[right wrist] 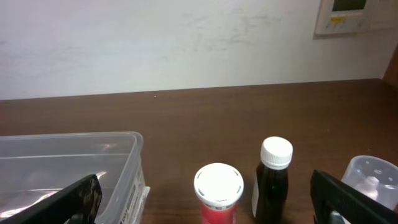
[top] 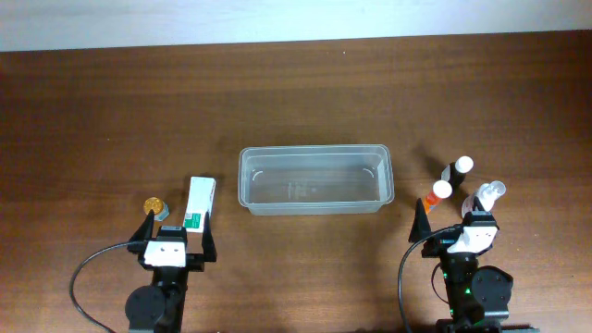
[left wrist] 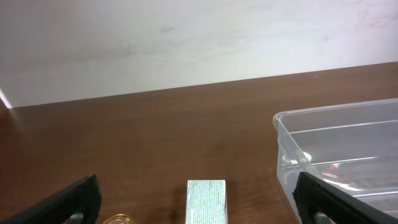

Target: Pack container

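On the counter (top: pixel 92 111), midway between both arms: clear container (top: pixel 314 148), empty, long axis left-to-right. Dead ahead of left tool (top: pixel 178 233), spread wide: white-and-green carton (top: pixel 200 202), end-on. Right tool (top: pixel 451 227) likewise spread, nearest red white-capped bottle (top: pixel 438 194), possibly medicine.

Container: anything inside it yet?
Nothing visible inside the container; overhead shows its bare floor through to the table. The carton and bottles sit outside it. Wrist views cover only part of its interior.

In the left wrist view the container (left wrist: pixel 348 143) runs off the right edge, and the carton (left wrist: pixel 206 200) and gold lid (left wrist: pixel 122 219) are cut at the bottom. In the right wrist view the red bottle (right wrist: pixel 217 198) is cut below.
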`<state>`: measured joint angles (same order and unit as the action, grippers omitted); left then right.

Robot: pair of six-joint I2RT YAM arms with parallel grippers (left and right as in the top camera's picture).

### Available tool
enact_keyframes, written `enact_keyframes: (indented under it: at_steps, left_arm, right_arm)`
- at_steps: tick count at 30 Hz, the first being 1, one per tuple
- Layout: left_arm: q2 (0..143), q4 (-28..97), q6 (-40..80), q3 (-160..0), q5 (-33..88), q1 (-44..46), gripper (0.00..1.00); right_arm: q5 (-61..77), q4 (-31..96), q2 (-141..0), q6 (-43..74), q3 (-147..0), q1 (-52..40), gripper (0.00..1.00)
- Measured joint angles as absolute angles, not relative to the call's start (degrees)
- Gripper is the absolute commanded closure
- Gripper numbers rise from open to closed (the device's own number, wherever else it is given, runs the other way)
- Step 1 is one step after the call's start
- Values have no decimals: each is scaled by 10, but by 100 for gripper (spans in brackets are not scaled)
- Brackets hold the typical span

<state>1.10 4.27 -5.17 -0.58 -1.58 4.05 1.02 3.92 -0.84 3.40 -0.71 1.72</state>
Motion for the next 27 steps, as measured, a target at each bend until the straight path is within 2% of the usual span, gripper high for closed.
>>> enact_keyframes:
  at_steps: [7, 12, 18, 27]
  left_arm:
    - [13, 79, -26, -22, -5, 41, 1]
    - [54, 143, -14, -96, -1, 41, 1]
    - [181, 210, -8, -250, 1, 41, 1]
    - [461, 442, -6, -484, 18, 41, 1]
  right_arm:
    - [20, 29, -9, 86, -8, 17, 2]
    - [25, 92, -40, 100, -65, 17, 2]
    - [28, 222, -164, 105, -237, 17, 2]
    - [37, 498, -450, 100, -517, 17, 2]
